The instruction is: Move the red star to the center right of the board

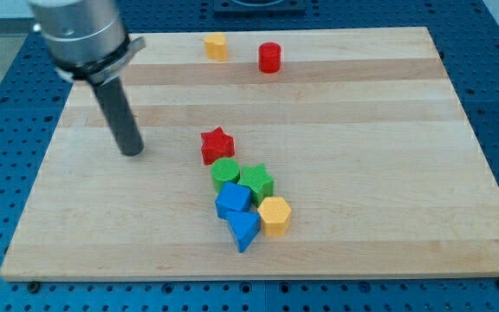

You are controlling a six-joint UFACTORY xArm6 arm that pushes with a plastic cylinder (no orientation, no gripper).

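The red star [217, 145] lies near the middle of the wooden board [388, 130], touching the top of a cluster of blocks. My tip [132, 152] rests on the board to the star's left, about a hundred pixels away and at nearly the same height in the view. The dark rod rises from it up to the grey arm head at the view's top left. Nothing touches the tip.
Just below the star sit a green cylinder [225, 172], a green star-like block [256, 182], a blue block [232, 201], a blue triangle [243, 230] and a yellow hexagon [275, 215]. A yellow heart [217, 46] and a red cylinder [270, 57] stand near the top edge.
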